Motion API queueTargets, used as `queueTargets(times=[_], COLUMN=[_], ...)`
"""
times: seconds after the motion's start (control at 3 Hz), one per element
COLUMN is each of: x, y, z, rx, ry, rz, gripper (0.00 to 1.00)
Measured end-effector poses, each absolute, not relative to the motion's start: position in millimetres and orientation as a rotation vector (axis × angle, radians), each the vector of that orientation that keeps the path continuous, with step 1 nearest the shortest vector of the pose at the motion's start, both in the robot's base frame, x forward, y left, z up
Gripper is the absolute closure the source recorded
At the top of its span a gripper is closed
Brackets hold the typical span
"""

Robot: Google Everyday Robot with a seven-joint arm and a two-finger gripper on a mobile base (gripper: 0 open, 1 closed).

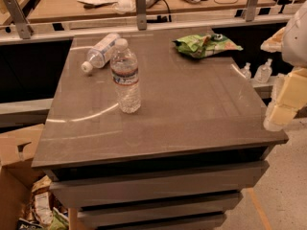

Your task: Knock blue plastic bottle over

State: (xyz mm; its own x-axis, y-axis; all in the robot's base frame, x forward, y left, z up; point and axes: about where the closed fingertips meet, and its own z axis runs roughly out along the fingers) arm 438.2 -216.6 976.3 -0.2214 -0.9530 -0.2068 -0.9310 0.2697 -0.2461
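Grey tabletop (192, 109): blue plastic bottle (125, 78) upright; fallen bottle (101, 51), green bag (204, 44) behind; jaws past right edge, state unclear

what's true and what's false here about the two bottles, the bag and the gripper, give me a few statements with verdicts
1. The blue plastic bottle stands upright on the table. True.
2. The second bottle behind it also stands upright. False: it lies on its side.
3. The green bag lies toward the table's far right corner. True.
4. The gripper is touching the blue plastic bottle. False: it hangs off the table's right edge, well apart from the bottle.
5. The blue plastic bottle has lost its cap. False: a white cap sits on its top.
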Motion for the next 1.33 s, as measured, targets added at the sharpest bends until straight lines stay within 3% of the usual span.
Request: queueTargets(times=[0.67, 1.33], x=[436, 414], y=[-209, -208], z=[978, 951], rx=[-1.701, -1.586], ry=[2.181, 1.916], rz=[-0.011, 0.280], gripper=[0.00, 0.00])
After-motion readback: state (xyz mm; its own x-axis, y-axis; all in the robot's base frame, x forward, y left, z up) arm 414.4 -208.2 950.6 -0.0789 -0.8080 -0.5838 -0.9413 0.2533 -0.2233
